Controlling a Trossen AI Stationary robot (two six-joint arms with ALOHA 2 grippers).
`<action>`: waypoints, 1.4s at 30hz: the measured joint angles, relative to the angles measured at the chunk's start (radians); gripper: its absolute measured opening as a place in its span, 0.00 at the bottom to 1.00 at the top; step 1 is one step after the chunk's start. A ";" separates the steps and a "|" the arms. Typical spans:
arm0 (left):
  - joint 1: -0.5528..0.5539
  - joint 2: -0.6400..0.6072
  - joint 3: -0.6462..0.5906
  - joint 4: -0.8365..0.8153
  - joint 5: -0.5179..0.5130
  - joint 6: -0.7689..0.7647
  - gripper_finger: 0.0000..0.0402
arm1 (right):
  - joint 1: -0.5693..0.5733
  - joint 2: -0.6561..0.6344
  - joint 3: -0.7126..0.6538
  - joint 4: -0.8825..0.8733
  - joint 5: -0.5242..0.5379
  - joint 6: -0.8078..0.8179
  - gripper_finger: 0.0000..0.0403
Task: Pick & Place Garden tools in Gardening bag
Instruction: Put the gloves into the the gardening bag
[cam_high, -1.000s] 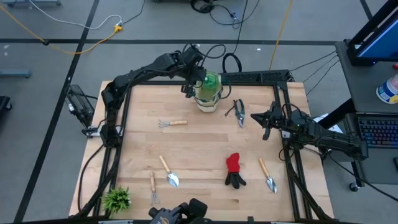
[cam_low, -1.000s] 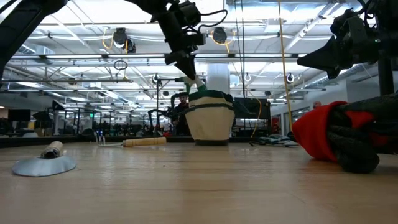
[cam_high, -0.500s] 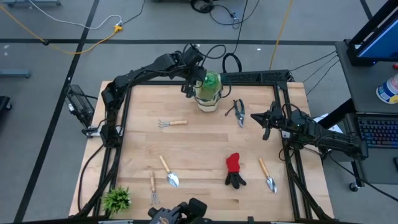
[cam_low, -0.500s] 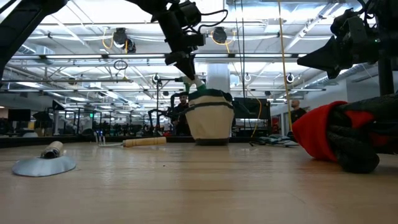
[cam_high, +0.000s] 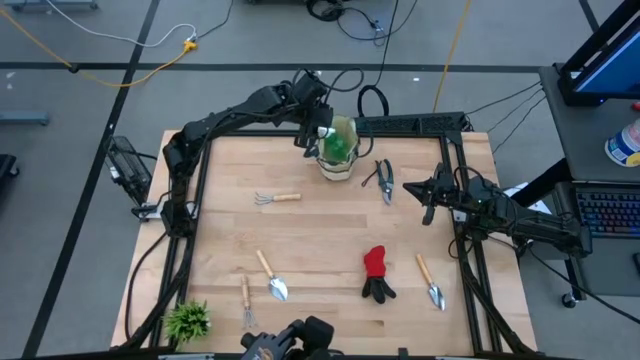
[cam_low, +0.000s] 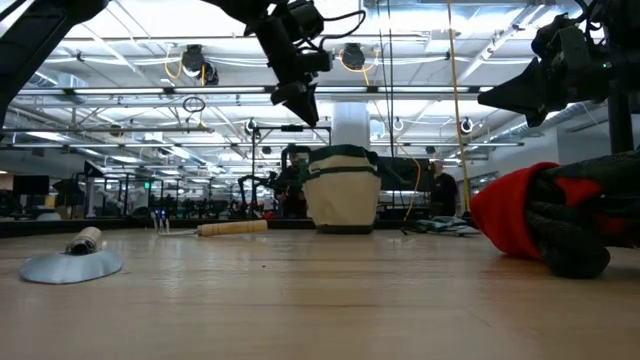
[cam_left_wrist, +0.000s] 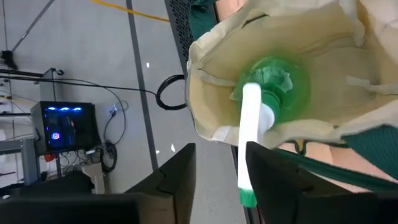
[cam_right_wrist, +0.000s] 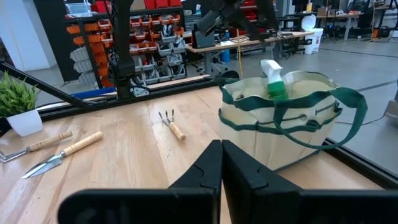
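Observation:
The beige gardening bag (cam_high: 338, 160) stands upright at the table's far middle. The green spray bottle (cam_left_wrist: 273, 81) stands inside it, and its white trigger (cam_right_wrist: 272, 67) sticks up above the rim. My left gripper (cam_left_wrist: 217, 155) hovers open just above the bag's far-left rim (cam_low: 300, 100), and I see no touch on the bottle. My right gripper (cam_high: 425, 195) is shut and empty, held above the table's right side near the black pruning shears (cam_high: 383, 178).
On the table lie a wooden-handled rake (cam_high: 277, 198), a trowel (cam_high: 271, 276), a small rake (cam_high: 245, 300), a second trowel (cam_high: 430, 282) and the red-and-black glove (cam_high: 376, 272). A spiky green plant (cam_high: 188, 320) stands at the near left corner.
My left gripper has let go of the spray bottle and risen a little above the bag. The bottle has dropped down into the bag, so that its neck no longer shows above the rim in the low view.

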 joint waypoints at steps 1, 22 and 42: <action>0.000 0.000 0.000 0.000 -0.002 0.000 0.39 | 0.000 0.000 0.000 0.000 0.000 0.000 0.00; -0.110 -0.055 0.000 -0.043 0.020 -0.160 0.36 | 0.000 0.000 0.000 0.000 -0.005 0.000 0.00; -0.158 -0.123 0.000 -0.337 0.543 -0.796 0.36 | 0.002 0.002 0.000 0.019 -0.005 0.524 0.00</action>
